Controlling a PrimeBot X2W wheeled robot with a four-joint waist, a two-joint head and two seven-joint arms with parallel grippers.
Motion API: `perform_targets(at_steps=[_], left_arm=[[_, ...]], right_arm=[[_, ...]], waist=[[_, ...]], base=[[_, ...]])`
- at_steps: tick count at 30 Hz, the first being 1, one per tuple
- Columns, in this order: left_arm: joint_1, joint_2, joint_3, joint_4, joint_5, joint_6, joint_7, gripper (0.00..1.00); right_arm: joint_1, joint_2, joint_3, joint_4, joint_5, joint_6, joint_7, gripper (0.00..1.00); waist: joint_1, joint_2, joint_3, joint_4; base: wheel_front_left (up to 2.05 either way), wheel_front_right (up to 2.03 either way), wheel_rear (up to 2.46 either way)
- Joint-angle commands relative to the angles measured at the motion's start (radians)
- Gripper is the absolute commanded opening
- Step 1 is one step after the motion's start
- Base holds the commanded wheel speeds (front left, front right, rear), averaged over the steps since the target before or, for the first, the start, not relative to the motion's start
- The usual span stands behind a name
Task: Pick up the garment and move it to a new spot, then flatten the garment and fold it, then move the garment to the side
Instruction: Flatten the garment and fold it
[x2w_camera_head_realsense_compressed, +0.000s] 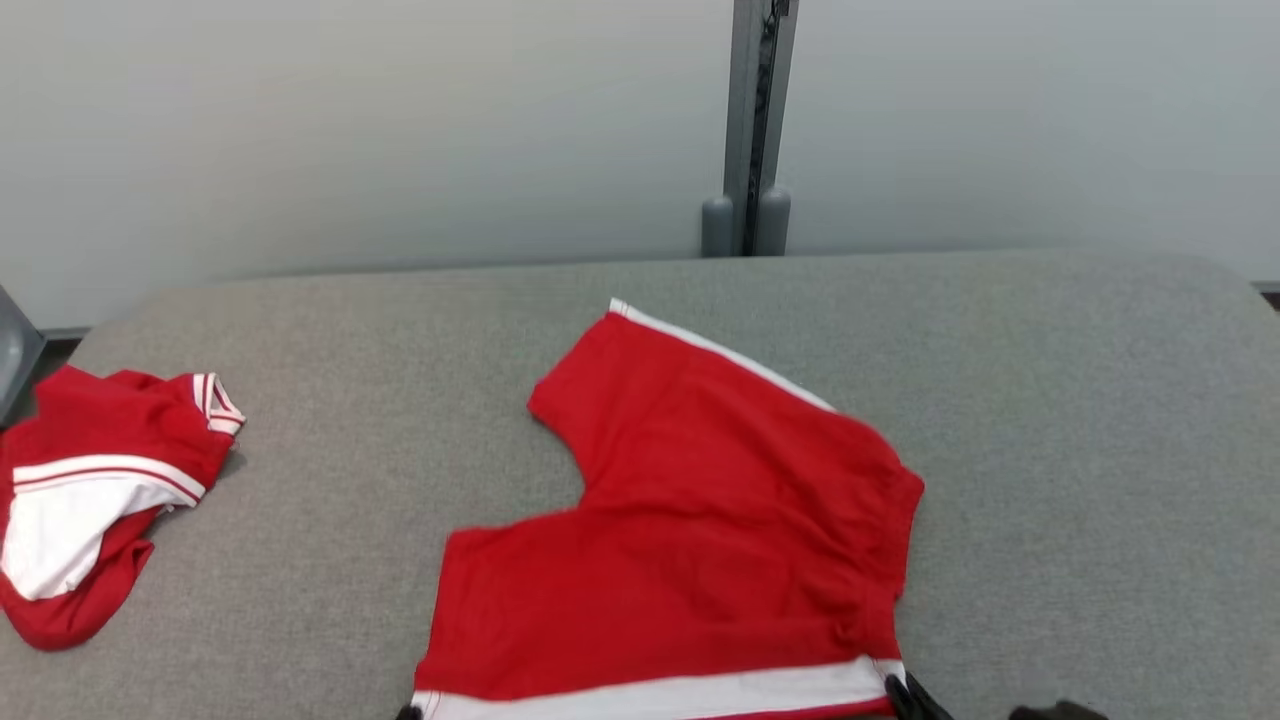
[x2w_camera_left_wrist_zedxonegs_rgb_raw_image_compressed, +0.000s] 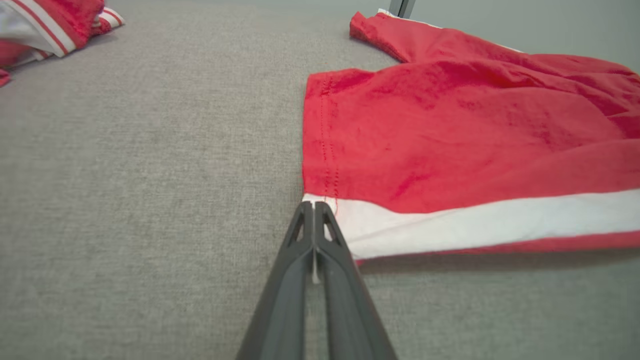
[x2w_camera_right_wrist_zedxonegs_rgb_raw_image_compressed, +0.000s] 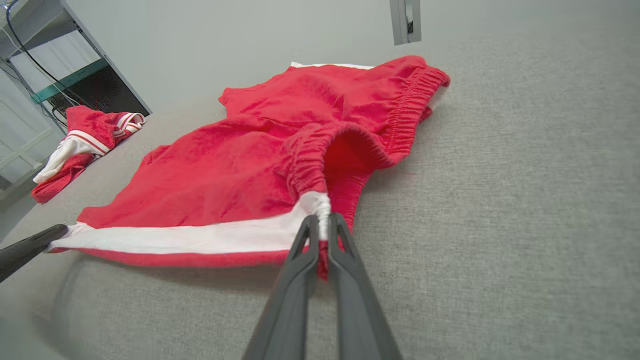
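- Far left of grey table (x2w_camera_head_realsense_compressed: 1050, 420): crumpled red-and-white garment (x2w_camera_head_realsense_compressed: 100, 490).
- Left gripper (x2w_camera_left_wrist_zedxonegs_rgb_raw_image_compressed: 314, 205): jaws pinched on the hem corner of the shorts (x2w_camera_head_realsense_compressed: 700, 520).
- Shorts: red, spread flat mid-table.
- Right gripper (x2w_camera_right_wrist_zedxonegs_rgb_raw_image_compressed: 323, 217): jaws pinched on the waistband corner.

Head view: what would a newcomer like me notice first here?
The bright red shorts, spread in the middle of the grey table. Along their white-striped near edge, the left gripper pinches the leg-hem corner and the right gripper pinches the waistband end. A second red-and-white garment lies crumpled at the table's left edge.
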Motion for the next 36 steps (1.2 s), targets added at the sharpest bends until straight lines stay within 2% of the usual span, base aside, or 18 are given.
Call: perform_targets(at_steps=[1, 9, 13, 16, 24, 26, 36], left_arm=[[0.051, 0.005, 0.018, -0.017, 0.011, 0.004, 0.000, 0.00], [0.127, 0.005, 0.068, -0.100, 0.032, -0.014, 0.000, 0.00], [0.019, 0.007, 0.072, -0.155, 0.070, -0.034, 0.000, 0.00], [-0.090, 0.013, 0.058, -0.132, 0.094, -0.046, 0.000, 0.00], [-0.478, 0.043, 0.015, 0.043, 0.155, -0.060, 0.000, 0.00], [-0.568, 0.046, 0.008, 0.103, 0.168, -0.055, 0.000, 0.00], [-0.894, 0.059, -0.046, 0.371, 0.227, -0.034, 0.000, 0.00]], right_arm=[[0.044, -0.017, -0.004, -0.014, 0.014, 0.000, -0.005, 0.00], [0.130, -0.034, -0.020, -0.054, 0.032, 0.000, -0.005, 0.00], [0.085, 0.001, -0.081, -0.075, 0.051, 0.000, -0.005, 0.00], [0.034, 0.024, -0.081, -0.063, 0.058, 0.000, -0.005, 0.00], [-0.189, 0.074, -0.154, -0.027, 0.084, 0.000, -0.005, 0.00], [-0.237, 0.076, -0.165, -0.026, 0.125, 0.000, -0.005, 0.00], [-0.400, 0.076, -0.112, -0.006, 0.246, 0.000, -0.005, 0.00]], waist=[[0.0000, -0.0001, -0.040, -0.003], [0.0000, -0.0001, -0.059, -0.011], [0.0000, -0.0001, -0.024, -0.038], [0.0000, -0.0001, 0.013, -0.061], [0.0000, -0.0001, 0.182, -0.155], [0.0000, -0.0001, 0.223, -0.174], [0.0000, -0.0001, 0.366, -0.243]], base=[[0.00, 0.00, 0.00], [0.00, 0.00, 0.00], [0.00, 0.00, 0.00], [0.00, 0.00, 0.00], [0.00, 0.00, 0.00], [0.00, 0.00, 0.00], [0.00, 0.00, 0.00]])
